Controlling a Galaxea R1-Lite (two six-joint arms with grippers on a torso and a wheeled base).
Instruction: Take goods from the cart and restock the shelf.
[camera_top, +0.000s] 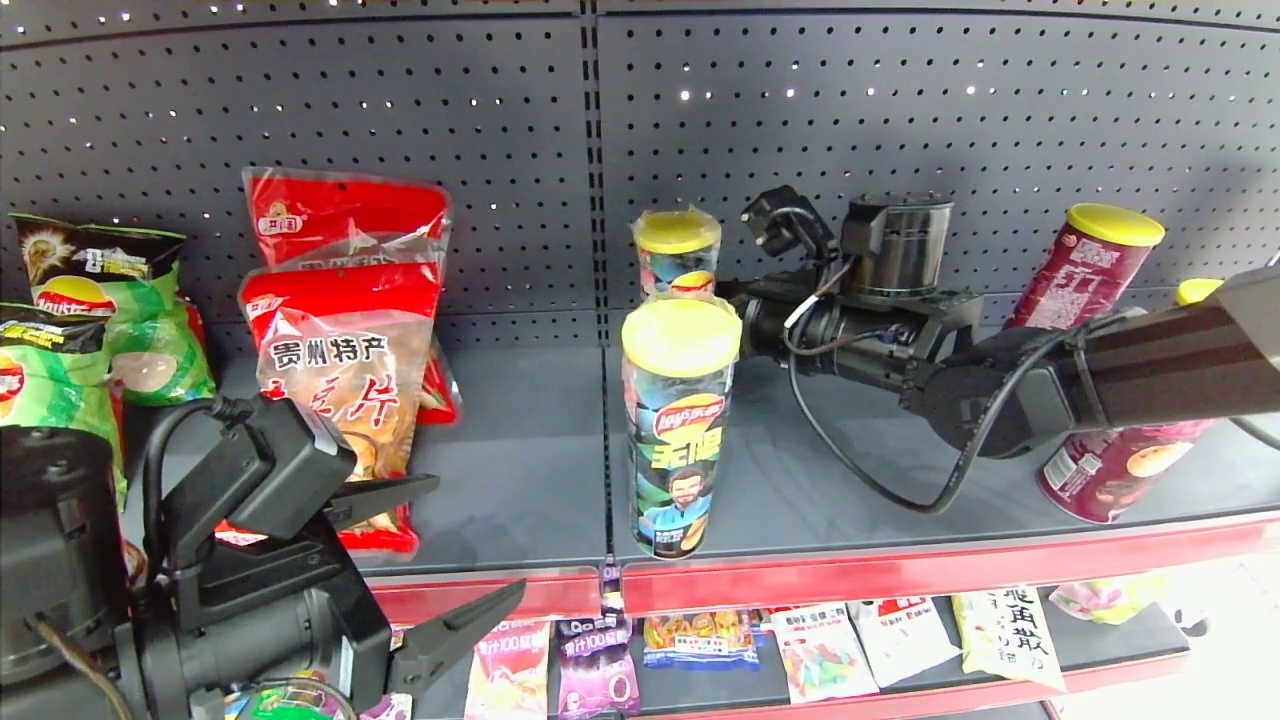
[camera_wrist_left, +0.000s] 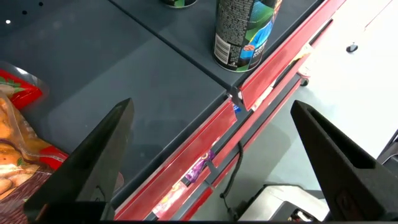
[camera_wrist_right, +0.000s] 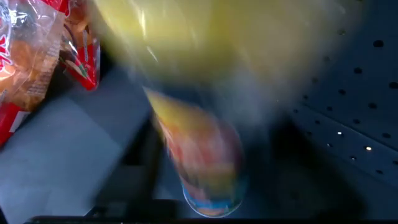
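The rear chips can (camera_top: 677, 250) stands at the tip of the right gripper (camera_top: 742, 300), whose hold I cannot tell, with the front chips can (camera_top: 675, 430) just beside it, while the left gripper (camera_top: 480, 533) gapes empty at the shelf (camera_top: 520, 470) edge.

Front can (camera_top: 678, 430) before rear can (camera_top: 677, 250), perhaps touching; bags (camera_top: 340, 370) left.

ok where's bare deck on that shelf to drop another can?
Widest: grey shelf deck between the red-and-clear snack bags and the front yellow-lidded can. Narrower: edge strip between that can and the front maroon can, under the right arm. Crowded: green chip bags far left; rear yellow-lidded can at the right tool.
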